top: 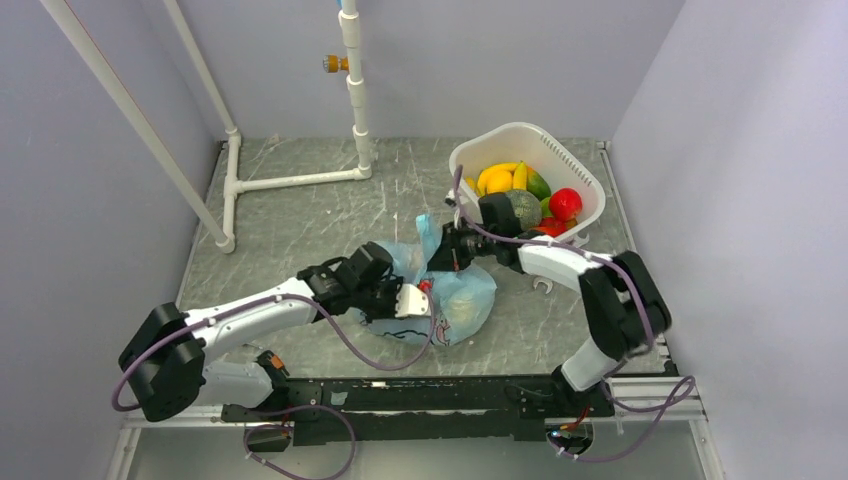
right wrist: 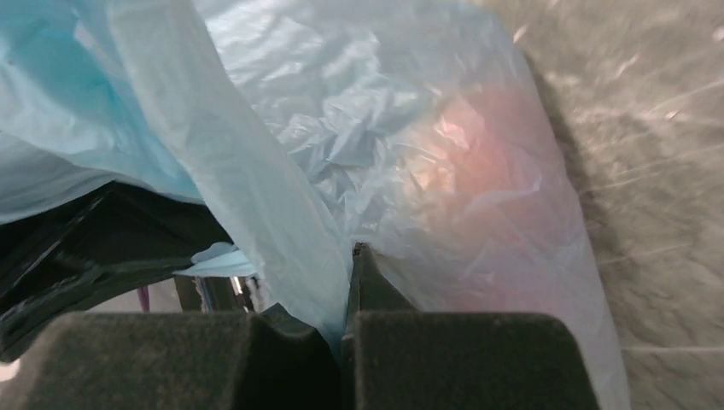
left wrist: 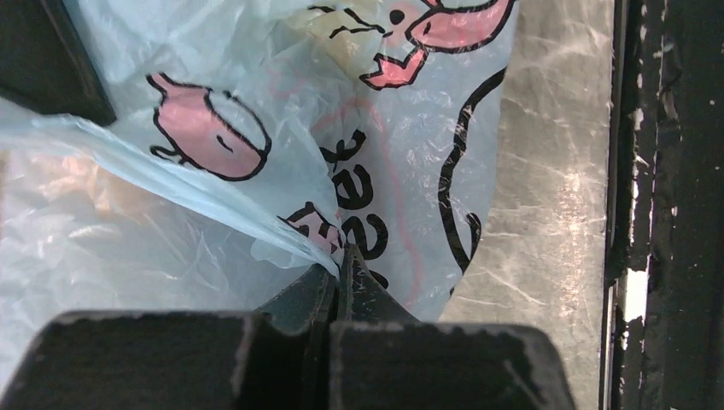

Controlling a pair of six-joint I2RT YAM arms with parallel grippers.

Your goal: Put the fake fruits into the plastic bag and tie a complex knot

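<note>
Left pincer (left wrist: 341,260), right pincer (right wrist: 351,256) on plastic bag (top: 470,296)

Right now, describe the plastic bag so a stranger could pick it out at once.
Start at the grey table, then the white basket at its far right. Just in front lies the plastic bag: crinkled light-blue film with pink cartoon prints and dark lettering, unlike the rigid slotted basket.
</note>
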